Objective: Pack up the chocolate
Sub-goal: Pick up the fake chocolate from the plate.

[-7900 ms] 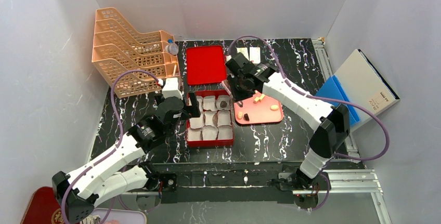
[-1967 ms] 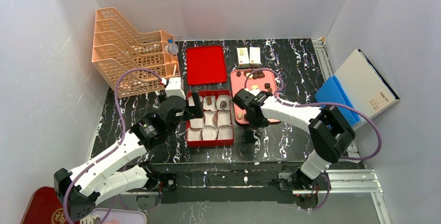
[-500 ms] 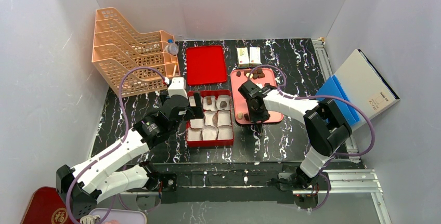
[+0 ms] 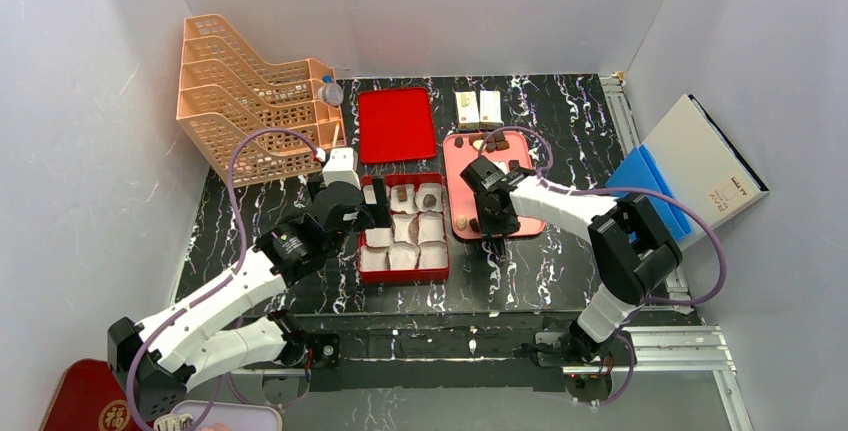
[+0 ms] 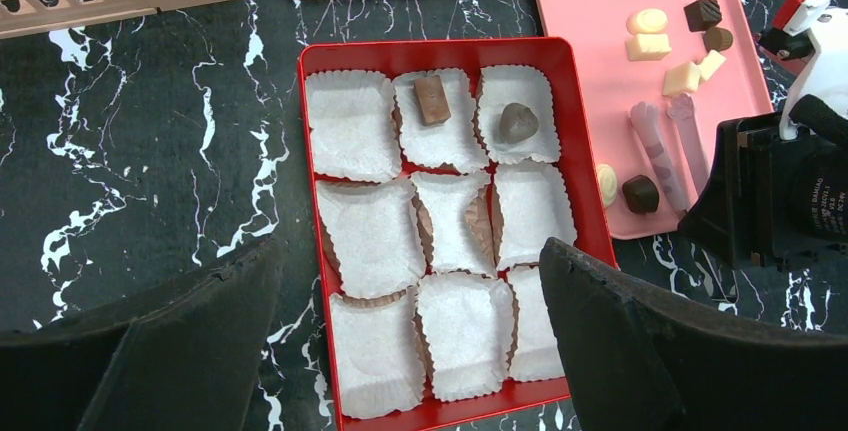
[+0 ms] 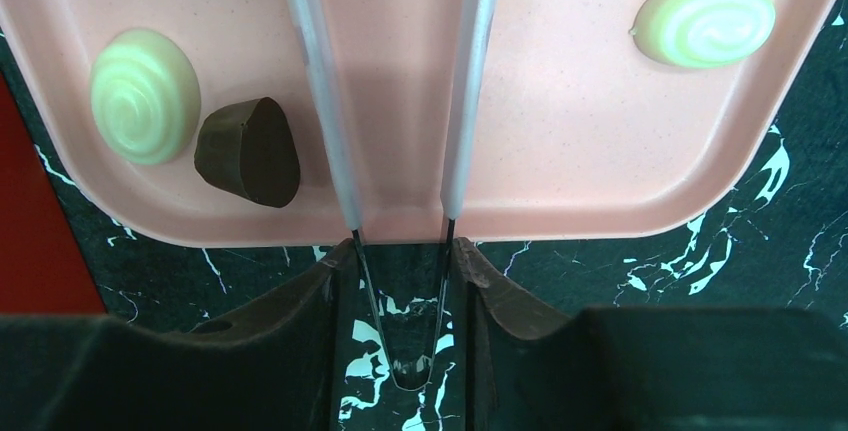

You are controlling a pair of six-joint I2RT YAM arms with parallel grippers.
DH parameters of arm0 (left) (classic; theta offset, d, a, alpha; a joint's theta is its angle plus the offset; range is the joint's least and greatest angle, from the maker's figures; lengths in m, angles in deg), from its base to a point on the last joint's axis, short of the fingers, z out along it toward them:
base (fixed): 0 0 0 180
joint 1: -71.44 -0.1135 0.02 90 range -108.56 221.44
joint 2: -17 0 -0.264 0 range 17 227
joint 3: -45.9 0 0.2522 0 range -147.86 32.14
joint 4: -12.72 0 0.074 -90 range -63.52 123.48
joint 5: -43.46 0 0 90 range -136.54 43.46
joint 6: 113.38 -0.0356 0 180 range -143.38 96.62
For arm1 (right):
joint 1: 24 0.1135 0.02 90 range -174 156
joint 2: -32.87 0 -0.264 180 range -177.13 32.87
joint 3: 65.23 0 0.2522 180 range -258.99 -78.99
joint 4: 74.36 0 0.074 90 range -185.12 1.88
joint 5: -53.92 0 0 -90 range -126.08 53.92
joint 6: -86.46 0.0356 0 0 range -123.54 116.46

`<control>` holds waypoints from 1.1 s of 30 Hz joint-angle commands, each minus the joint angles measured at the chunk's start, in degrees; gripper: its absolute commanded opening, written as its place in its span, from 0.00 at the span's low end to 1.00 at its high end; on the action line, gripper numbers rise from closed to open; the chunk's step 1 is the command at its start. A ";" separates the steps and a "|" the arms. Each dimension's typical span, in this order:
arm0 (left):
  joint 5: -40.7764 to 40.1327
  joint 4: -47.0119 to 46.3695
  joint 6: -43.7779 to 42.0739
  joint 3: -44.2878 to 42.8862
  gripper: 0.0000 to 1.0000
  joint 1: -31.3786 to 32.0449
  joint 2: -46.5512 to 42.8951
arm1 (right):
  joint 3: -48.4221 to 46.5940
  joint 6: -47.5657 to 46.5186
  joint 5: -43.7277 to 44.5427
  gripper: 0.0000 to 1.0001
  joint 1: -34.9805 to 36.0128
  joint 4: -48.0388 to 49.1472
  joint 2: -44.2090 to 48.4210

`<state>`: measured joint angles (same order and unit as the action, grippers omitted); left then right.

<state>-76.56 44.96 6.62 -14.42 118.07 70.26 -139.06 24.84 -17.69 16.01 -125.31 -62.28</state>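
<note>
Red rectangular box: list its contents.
Nine white crinkled paper cups; one holds a brown rectangular chocolate, one a dark rounded chocolate, seven look empty. Cups hide the box floor.

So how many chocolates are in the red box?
2. A blocky brown chocolate in the far-middle white paper cup, a rounded dark chocolate in the far-right cup. One near cup is partly hidden.

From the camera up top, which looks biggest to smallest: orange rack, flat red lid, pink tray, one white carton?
1. Orange rack
2. Pink tray
3. Flat red lid
4. White carton
The rack stands taller, nearer the camera, so it may look extra big.
</note>
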 commanded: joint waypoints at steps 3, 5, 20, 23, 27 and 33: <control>-1.95 1.96 -0.81 -2.04 0.98 0.05 -0.87 | 3.92 1.58 -0.75 0.45 -0.40 4.99 0.26; -1.95 2.08 -0.91 -2.12 0.98 0.11 -0.79 | 4.45 1.59 -0.66 0.44 -0.45 5.40 0.11; -1.46 0.33 -0.26 -2.12 0.98 0.10 -0.17 | 4.40 1.94 0.67 0.26 -0.38 2.79 5.29; -1.31 -0.53 0.10 -1.83 0.98 0.09 -0.40 | 2.58 2.03 1.15 0.25 -0.38 -0.19 6.44; -1.08 -1.66 0.24 -1.42 0.98 0.11 -0.53 | -0.91 1.96 2.39 0.25 -0.38 -5.16 7.83; -0.83 -2.57 -0.20 -1.51 0.98 0.12 -0.22 | -5.98 1.28 3.08 0.25 -0.75 -10.53 8.95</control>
<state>-76.95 43.39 6.44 -14.75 118.07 70.19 -140.40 26.24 -16.44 15.79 -131.01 -56.16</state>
